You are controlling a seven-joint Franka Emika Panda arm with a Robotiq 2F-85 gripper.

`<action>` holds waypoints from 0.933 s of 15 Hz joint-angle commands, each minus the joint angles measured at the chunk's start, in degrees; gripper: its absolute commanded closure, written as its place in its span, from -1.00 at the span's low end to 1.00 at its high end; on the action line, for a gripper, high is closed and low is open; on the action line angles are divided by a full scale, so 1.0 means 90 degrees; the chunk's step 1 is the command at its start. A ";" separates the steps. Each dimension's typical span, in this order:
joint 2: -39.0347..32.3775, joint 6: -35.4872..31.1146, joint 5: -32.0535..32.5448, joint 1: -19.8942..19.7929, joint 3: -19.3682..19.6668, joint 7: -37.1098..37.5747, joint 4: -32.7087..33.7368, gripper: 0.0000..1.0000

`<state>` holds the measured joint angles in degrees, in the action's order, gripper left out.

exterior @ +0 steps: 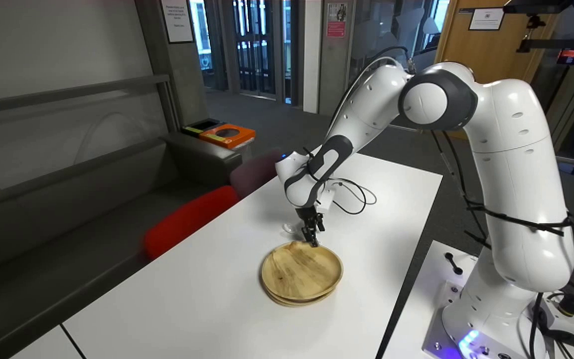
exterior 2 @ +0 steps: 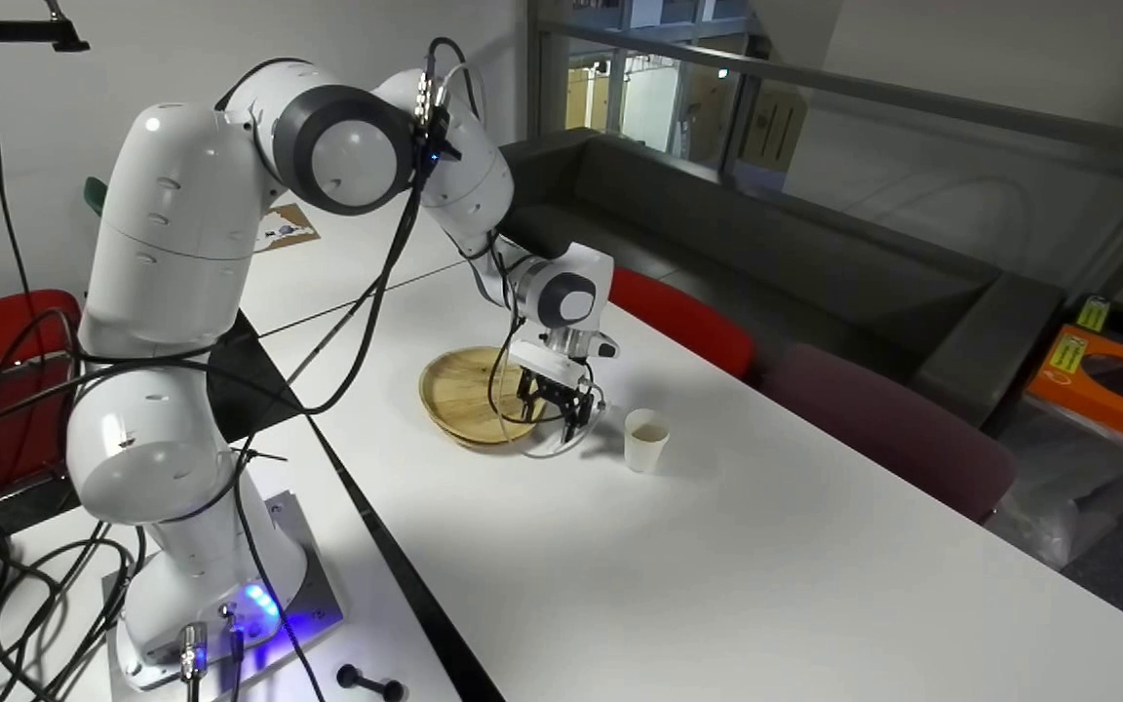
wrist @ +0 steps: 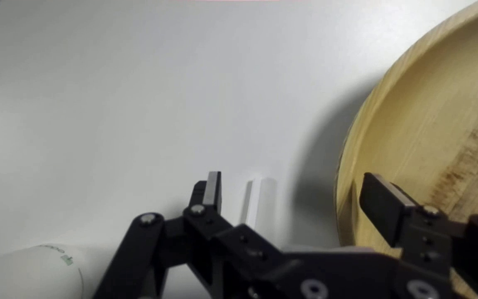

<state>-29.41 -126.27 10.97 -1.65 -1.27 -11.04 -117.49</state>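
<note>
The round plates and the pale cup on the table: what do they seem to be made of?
Plates: probably wood, smooth with a low sheen; grain streaks and a darker brown patch show in the wrist view.
Cup: most likely paper, matt and whitish, going by its tapered shape and small printed mark; plastic can't be ruled out.

the white arm (exterior: pixel 436 99) goes up, bends high in the middle, then reaches down. its wrist (exterior 2: pixel 566 297) hangs low. the black gripper (wrist: pixel 292 182) points down, its two fingers (wrist: pixel 382 207) wide apart.
</note>
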 commanded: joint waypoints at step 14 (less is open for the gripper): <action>0.0065 0.0295 -0.0048 0.0012 0.0027 -0.0114 0.0209 0.96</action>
<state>-29.41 -125.64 10.97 -1.58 -1.26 -11.04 -116.47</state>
